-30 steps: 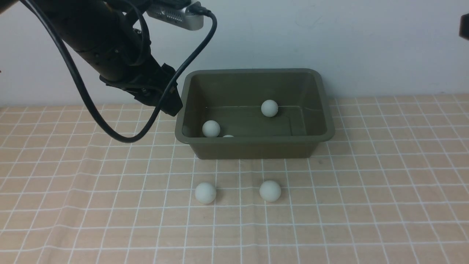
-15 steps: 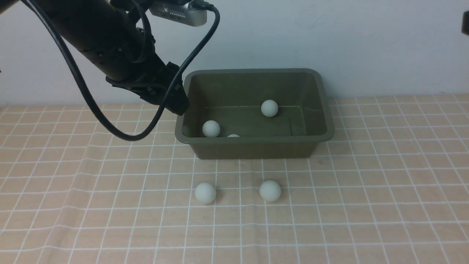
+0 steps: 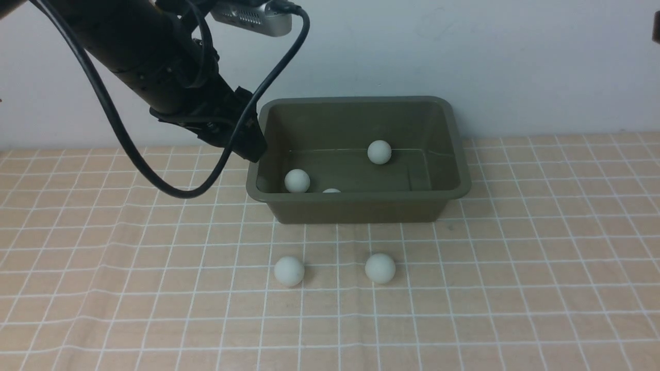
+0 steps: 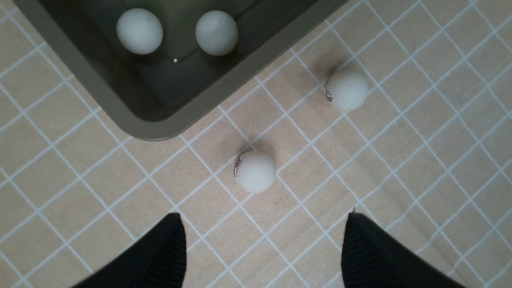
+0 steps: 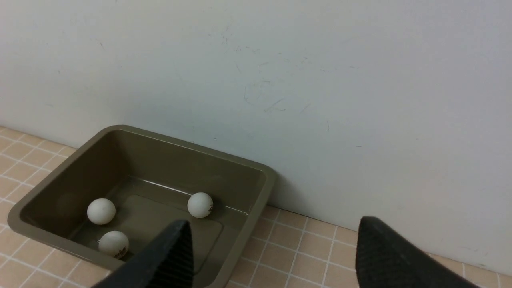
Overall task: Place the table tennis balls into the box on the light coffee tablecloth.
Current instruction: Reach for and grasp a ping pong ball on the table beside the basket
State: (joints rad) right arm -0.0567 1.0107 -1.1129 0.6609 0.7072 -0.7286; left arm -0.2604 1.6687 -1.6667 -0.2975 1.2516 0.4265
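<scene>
The olive-green box stands on the light coffee tablecloth against the wall. Three table tennis balls lie in it: one at the back, one at the left, and one half hidden behind the near wall. Two more balls lie on the cloth in front of the box. My left gripper hangs by the box's left rim; in the left wrist view it is open and empty above the cloth, with the two loose balls ahead of it. My right gripper is open and empty, raised to the right of the box.
A pale wall rises directly behind the box. The left arm's black cable loops down to the left of the box. The cloth is slightly creased at the front left.
My left gripper has moved a little right, up to the box's left rim, then stopped. The half-hidden ball in the box has rolled slightly right.
</scene>
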